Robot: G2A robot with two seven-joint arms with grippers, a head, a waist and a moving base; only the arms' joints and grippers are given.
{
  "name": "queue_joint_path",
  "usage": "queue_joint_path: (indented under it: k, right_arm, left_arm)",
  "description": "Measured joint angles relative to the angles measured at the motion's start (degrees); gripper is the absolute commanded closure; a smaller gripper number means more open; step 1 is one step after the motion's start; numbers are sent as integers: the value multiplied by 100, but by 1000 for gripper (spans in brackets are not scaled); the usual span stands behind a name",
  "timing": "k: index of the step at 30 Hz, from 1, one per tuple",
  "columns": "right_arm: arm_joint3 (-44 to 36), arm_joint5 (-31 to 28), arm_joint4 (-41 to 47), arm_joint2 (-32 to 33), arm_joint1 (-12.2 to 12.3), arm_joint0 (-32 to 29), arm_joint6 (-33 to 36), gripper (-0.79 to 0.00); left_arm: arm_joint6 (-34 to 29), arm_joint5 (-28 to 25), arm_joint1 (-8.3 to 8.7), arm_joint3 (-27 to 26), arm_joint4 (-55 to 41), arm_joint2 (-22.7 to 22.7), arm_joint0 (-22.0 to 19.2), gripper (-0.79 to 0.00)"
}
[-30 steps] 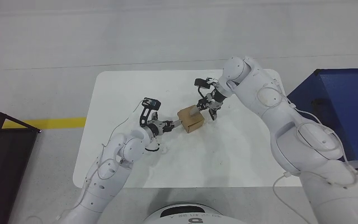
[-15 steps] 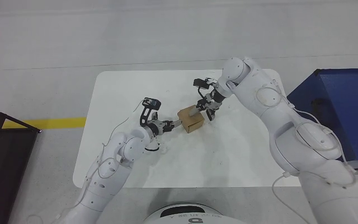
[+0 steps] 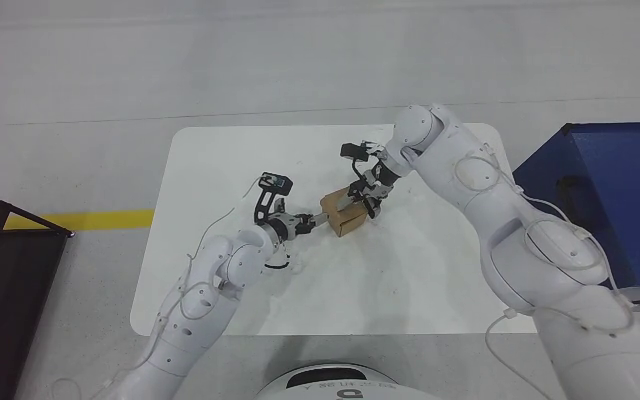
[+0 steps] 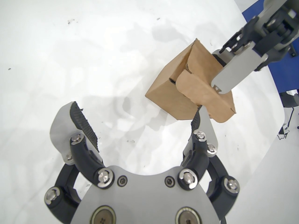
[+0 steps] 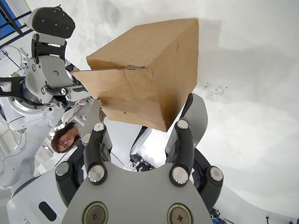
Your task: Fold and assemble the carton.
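Right hand (image 5: 144,104) is seen clamped across the carton (image 5: 151,54), with one finger laid on the folded end flaps and the other set against the opposite side. The carton is held near the middle of the bench (image 3: 230,200); whether it is rested there or raised slightly cannot be told.

Compared with a second ago, this hand is found shifted a little across the bench. The carton is shifted a little towards it and turned slightly, so that its flapped end is presented to the left hand (image 4: 137,113). That hand is likewise found edged closer. Its fingers are held wide apart, and one fingertip (image 4: 198,117) is brought up to the carton's lower corner, touching it or just short of it.

The flaps (image 4: 196,87) are seen overlapped but not flat, and a rounded tab is left standing proud beside a gap at the seam. The closing of this end is therefore judged under way and not finished. The small approach of both hands is read as a set-up for the tab to be pressed home while the carton is steadied.
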Motion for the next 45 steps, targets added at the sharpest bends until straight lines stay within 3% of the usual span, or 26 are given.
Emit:
queue_joint_path:
  k: [8,24,29,34,42,45]
  right_arm:
    - [-32,-79,59,-20,-1,-1,0,-705]
    - [-316,-93,-76,-44,-33,-116,-17,-613]
    - [-347,-111,-91,7,-29,-145,-81,-659]
    - [-306,-184,14,132,5,-154,-59,-782]
    - [-330,-196,79,278,56,-187,-31,-779]
    - [-354,-203,156,335,70,-219,0,-723]
  left_arm:
    - [-48,16,4,-21,25,6,19,-785]
    - [-141,315,-63,58,-129,189,-154,-785]
    - [-125,333,-70,79,-151,189,-178,-785]
    - [-119,321,-67,116,-182,144,-177,-785]
    - [-121,305,-59,104,-207,89,-152,-785]
    - [-122,314,-59,98,-212,83,-145,-785]
